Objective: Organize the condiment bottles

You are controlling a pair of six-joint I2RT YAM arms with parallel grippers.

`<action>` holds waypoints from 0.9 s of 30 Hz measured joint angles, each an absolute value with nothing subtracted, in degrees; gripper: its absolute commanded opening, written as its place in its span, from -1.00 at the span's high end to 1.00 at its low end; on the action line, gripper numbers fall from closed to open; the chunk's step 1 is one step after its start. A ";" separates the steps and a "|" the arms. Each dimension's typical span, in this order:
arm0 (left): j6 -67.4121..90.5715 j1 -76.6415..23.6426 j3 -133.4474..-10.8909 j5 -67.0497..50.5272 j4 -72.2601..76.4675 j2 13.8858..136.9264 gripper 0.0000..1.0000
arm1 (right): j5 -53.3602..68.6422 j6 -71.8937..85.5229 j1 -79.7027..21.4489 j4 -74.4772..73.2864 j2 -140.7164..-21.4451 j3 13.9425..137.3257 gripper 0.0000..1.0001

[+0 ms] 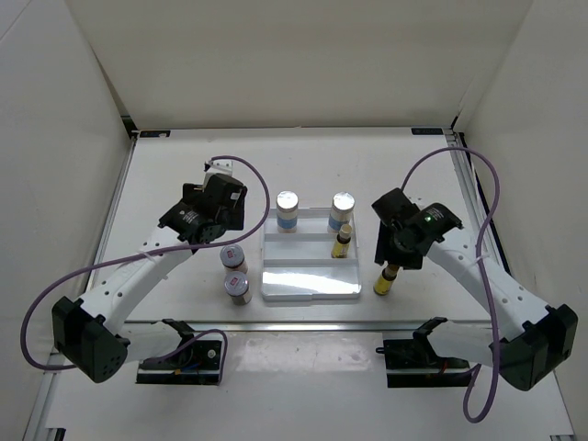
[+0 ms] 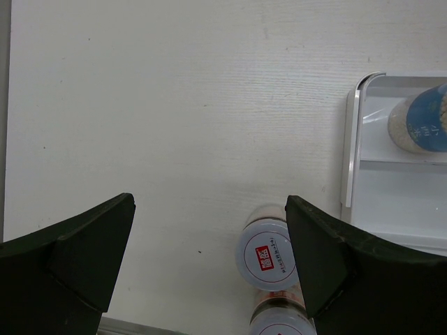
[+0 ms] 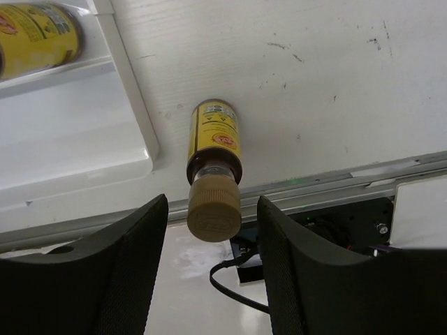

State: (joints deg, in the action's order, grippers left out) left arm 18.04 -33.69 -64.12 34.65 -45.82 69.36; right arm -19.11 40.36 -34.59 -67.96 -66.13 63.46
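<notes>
A white three-row tray (image 1: 308, 285) sits mid-table. Two tall white bottles (image 1: 288, 209) (image 1: 343, 209) stand in its back row and one tiny yellow bottle (image 1: 343, 242) in the middle row. Two short silver-lidded jars (image 1: 234, 259) (image 1: 239, 288) stand on the table left of the tray. My left gripper (image 2: 209, 244) is open above the table, the nearer jar (image 2: 269, 255) just inside its right finger. The second yellow bottle (image 3: 215, 136) stands right of the tray. My right gripper (image 3: 213, 237) is open, its fingers either side of the tan cap (image 3: 214, 206), not touching it.
The table's metal front rail (image 3: 335, 178) runs just in front of the yellow bottle. Black arm mounts (image 1: 188, 354) (image 1: 418, 354) sit at the near edge. White walls enclose the table on three sides. Purple cables loop beside both arms.
</notes>
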 measured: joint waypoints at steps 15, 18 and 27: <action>18.04 -33.69 -64.12 33.56 -45.84 69.23 -1.00 | -22.00 42.33 -37.95 -69.60 -70.67 63.57 1.00; 18.02 -33.69 -64.12 33.56 -45.84 68.47 -1.00 | -24.32 42.76 -40.25 -74.02 -71.61 71.11 1.00; 18.02 -33.69 -64.12 33.47 -45.91 66.22 -1.00 | -25.85 42.59 -50.06 -76.77 -75.22 94.96 1.00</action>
State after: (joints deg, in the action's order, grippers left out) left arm 18.02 -33.69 -64.12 33.47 -45.91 66.22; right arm -25.85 42.59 -50.06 -76.77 -75.22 94.96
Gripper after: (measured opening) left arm 0.998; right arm 0.386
